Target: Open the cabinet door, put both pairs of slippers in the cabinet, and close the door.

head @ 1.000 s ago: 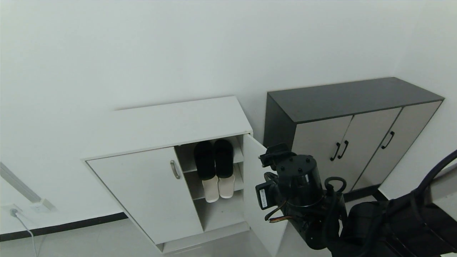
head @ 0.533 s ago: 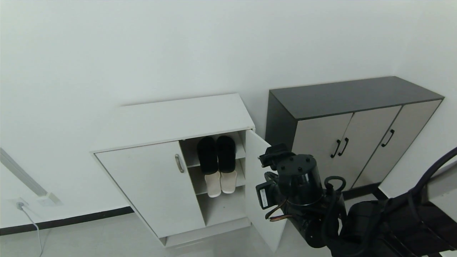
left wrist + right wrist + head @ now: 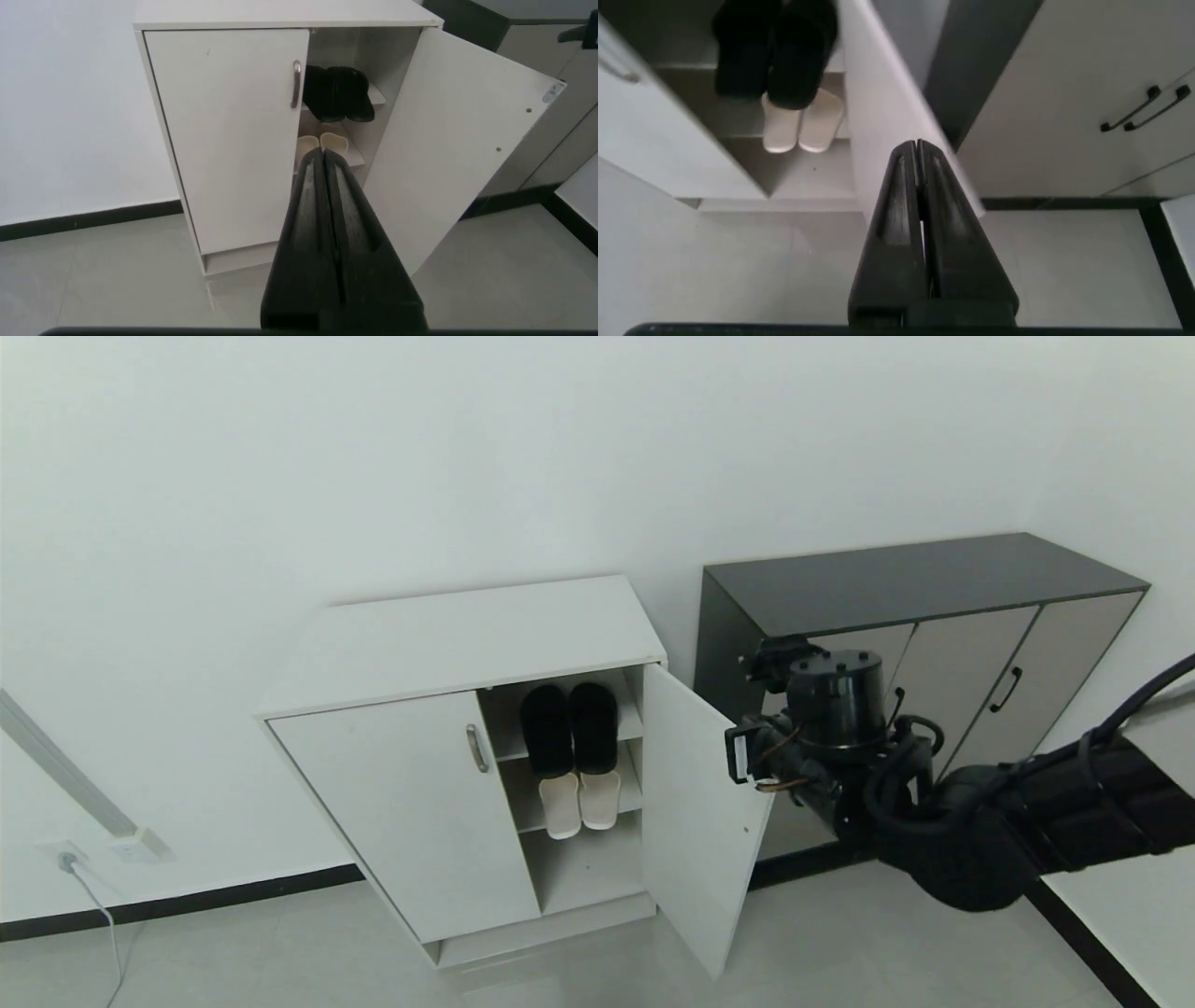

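Both pairs look stowed already, so I'd say the only job left is shutting the door. The black slippers [image 3: 569,723] sit side by side on the top shelf of the white cabinet [image 3: 467,644]. The cream slippers [image 3: 581,800] are on the shelf right under them, with their ends poking out a bit past the shelf fronts. The cabinet's right door [image 3: 700,812] hangs wide open, while its left door [image 3: 401,803] is shut.

The right gripper [image 3: 918,147] is moving by the outer face of that open door, on the side away from the shelves, with its fingers pressed together and nothing in them. My guess is that's on purpose: closed fingers make a blunt pusher, and standing outside the door is where you'd want to be to swing it home. Can't tell if it's actually touching the panel yet.

The left gripper [image 3: 324,154] is out in front of the cabinet, pointing at the open shelves, also pinched together and empty.

Material-wise the cabinet is flat white laminate board, smooth and matte, with square edges. There's a slim curved metal handle [image 3: 477,748] on the shut door. The black pair looks soft and dull, the cream pair smoother, like moulded foam. A slick panel like that could let the fingers skid sideways on the push
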Tool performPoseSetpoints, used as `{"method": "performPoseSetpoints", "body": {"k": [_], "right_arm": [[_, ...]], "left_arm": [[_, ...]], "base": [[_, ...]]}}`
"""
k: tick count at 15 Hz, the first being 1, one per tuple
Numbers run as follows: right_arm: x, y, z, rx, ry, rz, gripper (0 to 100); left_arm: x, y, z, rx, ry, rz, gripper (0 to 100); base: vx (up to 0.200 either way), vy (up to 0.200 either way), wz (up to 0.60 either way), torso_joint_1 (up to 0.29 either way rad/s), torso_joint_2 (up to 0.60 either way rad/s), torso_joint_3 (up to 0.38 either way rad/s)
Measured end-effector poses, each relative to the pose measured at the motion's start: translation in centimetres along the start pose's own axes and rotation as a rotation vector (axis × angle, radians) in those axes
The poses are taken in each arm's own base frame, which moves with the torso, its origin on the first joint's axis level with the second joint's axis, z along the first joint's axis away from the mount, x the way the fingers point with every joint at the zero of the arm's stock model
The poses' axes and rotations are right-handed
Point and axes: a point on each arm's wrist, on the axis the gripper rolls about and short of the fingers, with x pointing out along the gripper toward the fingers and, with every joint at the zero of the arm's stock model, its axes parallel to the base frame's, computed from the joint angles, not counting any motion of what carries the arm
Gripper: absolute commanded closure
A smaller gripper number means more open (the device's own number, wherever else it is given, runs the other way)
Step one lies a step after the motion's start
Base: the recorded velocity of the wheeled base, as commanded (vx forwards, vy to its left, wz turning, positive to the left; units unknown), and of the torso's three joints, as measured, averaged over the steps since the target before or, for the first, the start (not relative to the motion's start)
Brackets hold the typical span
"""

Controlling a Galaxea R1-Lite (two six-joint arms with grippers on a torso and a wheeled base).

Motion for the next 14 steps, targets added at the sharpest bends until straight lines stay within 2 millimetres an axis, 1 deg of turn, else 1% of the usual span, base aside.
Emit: {"method": "performPoseSetpoints", "body": {"k": [2,3,5,7,9,12,14], "right_arm": [[1.8,-1.9,1.1,0.038,0.015,-0.005,100],[2.6,-2.6,1.4,0.058,0.017,-0.003,100],[3.9,-3.2,1.3,0.071,0.022,-0.012,100],[5.1,-3.5,0.5,0.072,0.04,-0.024,100],[6.4,-3.3,-0.6,0.073,0.06,-0.029,100],[7.5,-3.0,-1.9,0.07,0.089,-0.034,100],[7.9,-2.9,-2.5,0.067,0.099,-0.035,100]], "left_arm": [[0.0,0.0,0.0,0.0,0.0,0.0,100],[0.0,0.0,0.0,0.0,0.0,0.0,100],[0.0,0.0,0.0,0.0,0.0,-0.001,100],[0.0,0.0,0.0,0.0,0.0,0.0,100],[0.0,0.0,0.0,0.0,0.0,0.0,100],[0.0,0.0,0.0,0.0,0.0,0.0,100],[0.0,0.0,0.0,0.0,0.0,0.001,100]], "base": [[0.0,0.0,0.0,0.0,0.0,0.0],[0.0,0.0,0.0,0.0,0.0,0.0],[0.0,0.0,0.0,0.0,0.0,0.0],[0.0,0.0,0.0,0.0,0.0,0.0],[0.0,0.0,0.0,0.0,0.0,0.0],[0.0,0.0,0.0,0.0,0.0,0.0],[0.0,0.0,0.0,0.0,0.0,0.0]]}}
